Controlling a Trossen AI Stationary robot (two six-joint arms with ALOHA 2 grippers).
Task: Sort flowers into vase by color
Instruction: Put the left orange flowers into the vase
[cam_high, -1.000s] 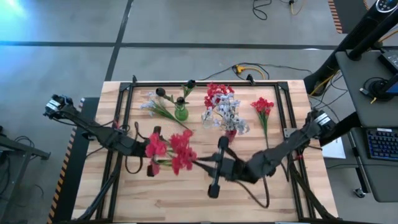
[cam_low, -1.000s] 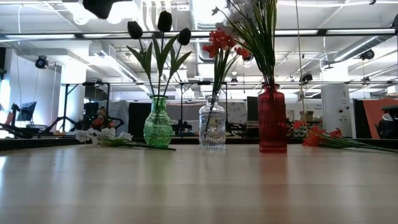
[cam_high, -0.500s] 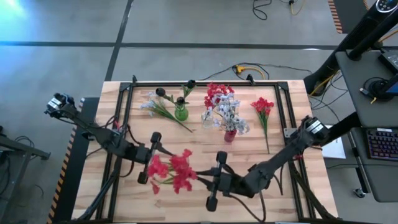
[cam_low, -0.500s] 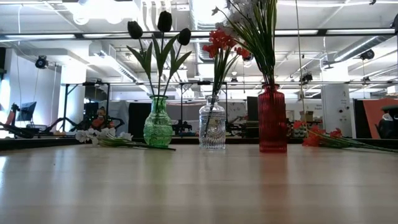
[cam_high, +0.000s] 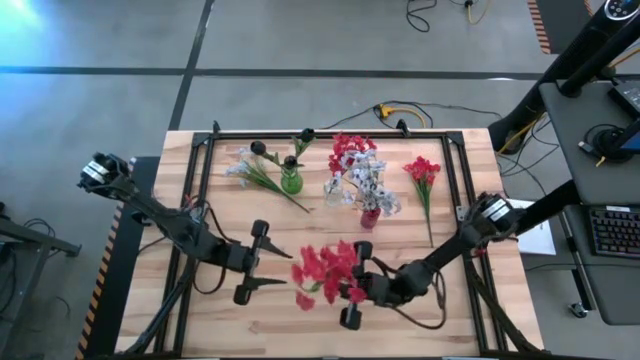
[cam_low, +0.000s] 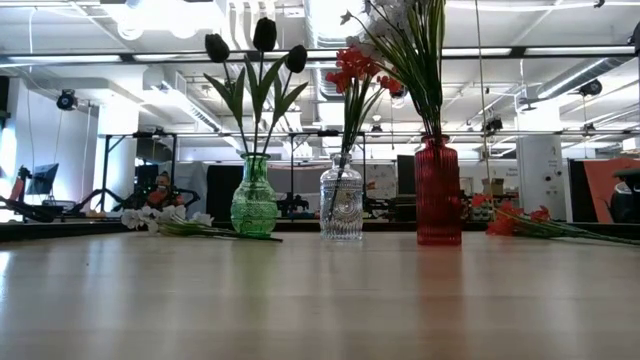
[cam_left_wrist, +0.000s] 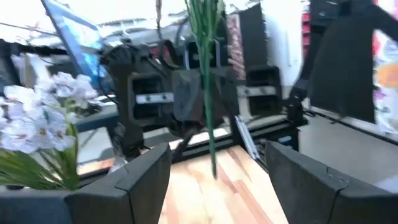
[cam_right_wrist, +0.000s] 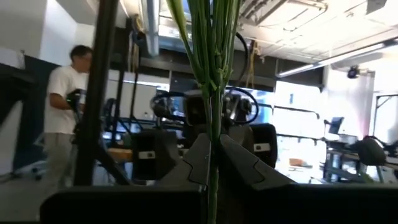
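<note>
A spray of red flowers (cam_high: 325, 272) hangs over the near half of the table (cam_high: 440, 320), its blossoms spread just left of the right gripper (cam_high: 352, 283). The green stem (cam_right_wrist: 213, 118) runs straight between that gripper's two dark fingers (cam_right_wrist: 249, 163), which are pressed together on it, so the spray stands up out of the clamp in the right wrist view.

The left gripper (cam_high: 252, 275) sits a little to the left of the blossoms, apart from them, its fingers (cam_left_wrist: 146, 177) spread wide with nothing between them; in its wrist view the stem hangs beyond the gap, in front of the other arm.

Toward the far side stand three vases in a row. The green vase (cam_low: 254, 196) holds dark buds (cam_low: 264, 35), the clear vase (cam_low: 341, 198) holds red blossoms (cam_low: 353, 66), and the red vase (cam_low: 438, 193) holds pale blue-white blossoms (cam_high: 373, 190).

A pale spray (cam_high: 243, 170) lies flat on the table left of the green vase. Another red spray (cam_high: 422, 172) lies flat to the right of the red vase.

In the right wrist view a person (cam_right_wrist: 68, 106) in a white shirt stands in the room beyond.
</note>
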